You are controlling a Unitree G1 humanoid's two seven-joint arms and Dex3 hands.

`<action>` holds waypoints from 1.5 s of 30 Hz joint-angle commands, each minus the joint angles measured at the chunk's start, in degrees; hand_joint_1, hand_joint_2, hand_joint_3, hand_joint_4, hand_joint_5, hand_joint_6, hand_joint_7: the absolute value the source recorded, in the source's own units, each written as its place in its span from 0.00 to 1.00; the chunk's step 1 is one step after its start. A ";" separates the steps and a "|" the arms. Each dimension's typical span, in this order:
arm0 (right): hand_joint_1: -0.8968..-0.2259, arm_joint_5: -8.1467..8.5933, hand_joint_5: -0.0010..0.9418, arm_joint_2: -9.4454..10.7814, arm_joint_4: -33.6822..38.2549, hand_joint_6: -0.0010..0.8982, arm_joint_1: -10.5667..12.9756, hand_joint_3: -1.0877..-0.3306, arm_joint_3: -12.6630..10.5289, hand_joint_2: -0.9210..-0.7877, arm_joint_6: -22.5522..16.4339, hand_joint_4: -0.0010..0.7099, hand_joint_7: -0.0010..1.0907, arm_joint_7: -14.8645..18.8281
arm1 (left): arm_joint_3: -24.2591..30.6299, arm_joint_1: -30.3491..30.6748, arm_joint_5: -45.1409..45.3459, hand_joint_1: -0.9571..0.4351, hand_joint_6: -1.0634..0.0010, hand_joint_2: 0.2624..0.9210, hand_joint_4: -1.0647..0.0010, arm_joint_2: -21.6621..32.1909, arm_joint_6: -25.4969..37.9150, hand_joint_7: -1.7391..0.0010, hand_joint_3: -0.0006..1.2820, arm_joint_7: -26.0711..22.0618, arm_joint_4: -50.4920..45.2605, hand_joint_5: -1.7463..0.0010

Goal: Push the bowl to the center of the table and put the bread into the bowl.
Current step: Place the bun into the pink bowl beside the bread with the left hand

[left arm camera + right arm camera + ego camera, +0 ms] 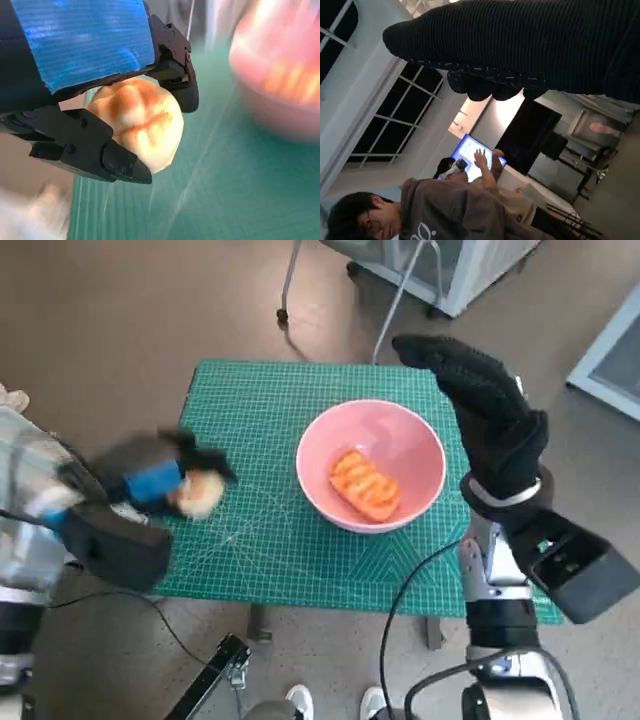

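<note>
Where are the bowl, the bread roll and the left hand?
bowl (420, 445): head view, bare pink inner wall.
bread roll (142, 120): left wrist view, its browned top.
left hand (160, 480): head view, blue-taped back; it holds the roll.

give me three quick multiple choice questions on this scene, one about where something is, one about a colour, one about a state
1. Where is the striped bread?
A. on the mat
B. inside the bowl
C. on the floor

2. What colour is the bowl?
A. pink
B. blue
C. white

3. What is the left hand doing?
A. resting open
B. pushing the bowl
C. holding a round bun

Answers:
1 B, it lies on the bowl's bottom.
2 A, its rim and wall are pink.
3 C, the left wrist view shows black fingers closed round the bun.
</note>
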 commanded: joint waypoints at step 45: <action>0.32 -0.65 0.15 -0.80 -0.45 0.00 1.21 0.45 -1.90 0.00 -0.40 0.35 0.80 0.48 | -17.54 -24.88 9.65 0.65 0.93 0.84 0.92 -30.49 9.49 0.68 0.09 2.81 24.37 0.99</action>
